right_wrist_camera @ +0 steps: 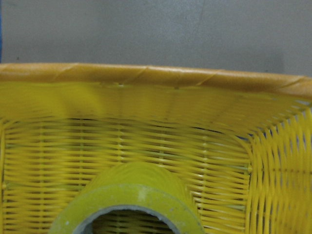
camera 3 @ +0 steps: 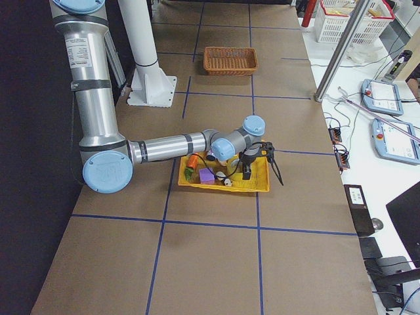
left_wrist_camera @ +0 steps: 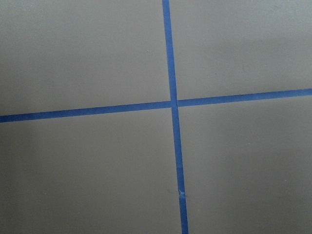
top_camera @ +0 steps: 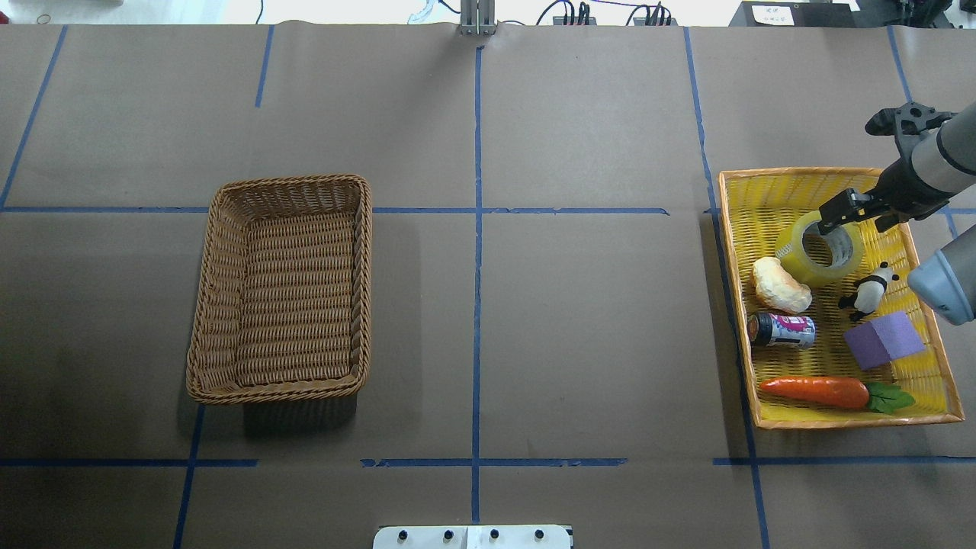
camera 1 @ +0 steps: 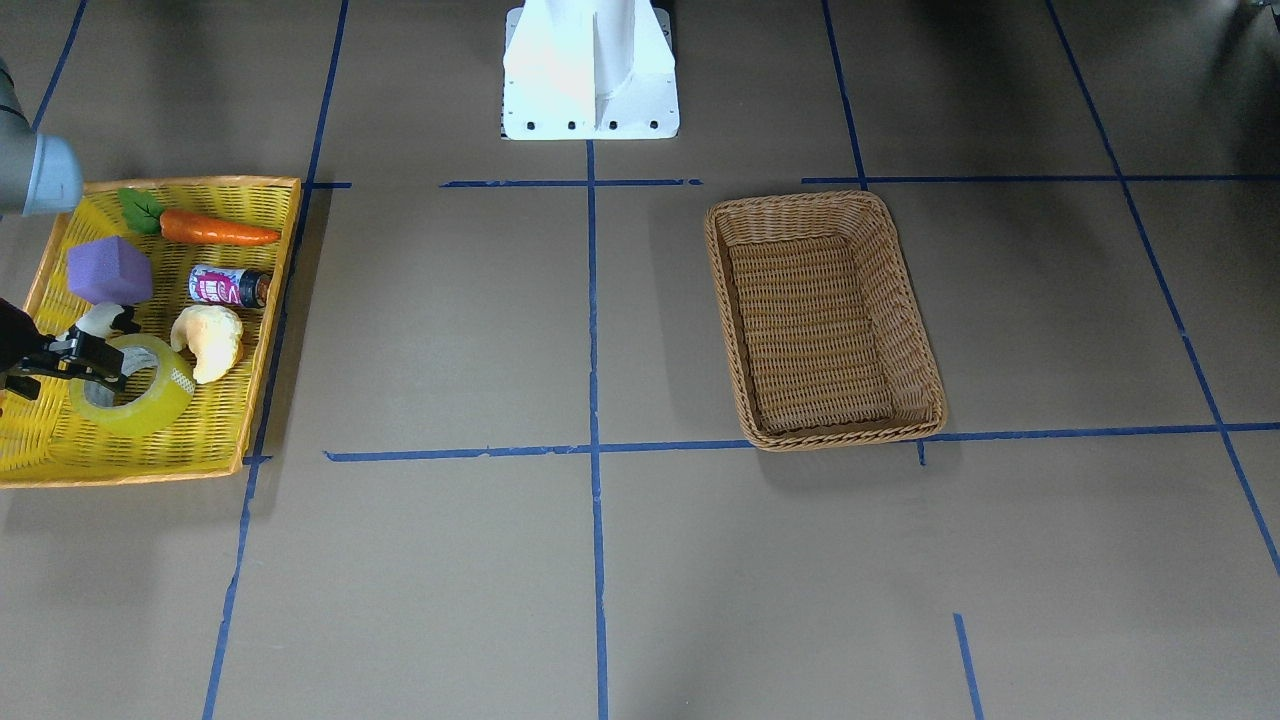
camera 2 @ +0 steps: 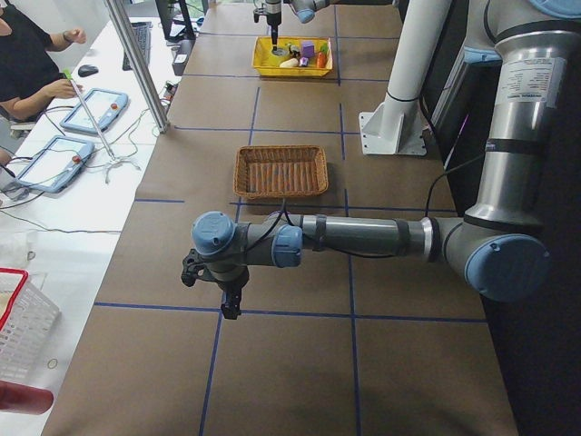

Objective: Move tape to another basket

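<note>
The tape point(top_camera: 808, 263), a yellow-green roll with a grey core, lies in the yellow tray point(top_camera: 793, 173) at the table's right end; it also shows in the front view point(camera 1: 140, 405) and fills the bottom of the right wrist view point(right_wrist_camera: 129, 195). My right gripper point(top_camera: 855, 221) is open over it, both fingers still above the roll. The brown wicker basket point(top_camera: 274, 393) stands empty on the left half. My left gripper point(camera 2: 227, 295) shows only in the exterior left view, low over bare table; I cannot tell whether it is open or shut.
The tray also holds a croissant point(top_camera: 779, 284), a small can point(top_camera: 781, 329), a panda figure point(top_camera: 865, 290), a purple block point(top_camera: 884, 339) and a toy carrot point(top_camera: 816, 390). The white robot base point(camera 1: 590, 70) stands at the table's robot side. Blue tape lines cross the brown surface.
</note>
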Controlling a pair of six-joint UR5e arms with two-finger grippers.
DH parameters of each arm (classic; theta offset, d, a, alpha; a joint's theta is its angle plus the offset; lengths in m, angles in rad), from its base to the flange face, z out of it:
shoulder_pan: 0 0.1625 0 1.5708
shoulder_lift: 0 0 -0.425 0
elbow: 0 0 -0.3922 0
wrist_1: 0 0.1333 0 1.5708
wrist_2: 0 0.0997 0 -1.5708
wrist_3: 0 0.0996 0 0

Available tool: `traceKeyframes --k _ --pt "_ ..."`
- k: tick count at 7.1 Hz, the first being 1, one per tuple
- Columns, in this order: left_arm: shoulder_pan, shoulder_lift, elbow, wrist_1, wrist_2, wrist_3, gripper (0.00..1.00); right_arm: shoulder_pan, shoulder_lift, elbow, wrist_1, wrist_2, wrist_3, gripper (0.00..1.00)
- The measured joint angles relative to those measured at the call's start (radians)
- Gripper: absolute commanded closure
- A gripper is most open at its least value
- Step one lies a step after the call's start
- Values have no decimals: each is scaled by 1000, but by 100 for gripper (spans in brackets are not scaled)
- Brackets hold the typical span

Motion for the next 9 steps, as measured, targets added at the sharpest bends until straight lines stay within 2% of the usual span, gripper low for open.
traceKeyframes --k 2,3,4,5,6,9 --pt "0 0 0 -1 0 0 0 -20 1 -25 0 -1 0 1" --pt "0 -1 0 -1 0 0 0 -23 2 -31 0 0 0 15" --pt "0 -1 0 -1 0 0 0 -23 2 -32 0 2 0 64" --pt "0 -1 0 -1 0 0 0 -22 1 -31 0 2 2 92" --pt "0 -2 0 -1 0 0 0 -22 0 -29 0 3 0 98" --pt "0 -2 0 -1 0 0 0 -19 -9 -5 1 4 -3 100"
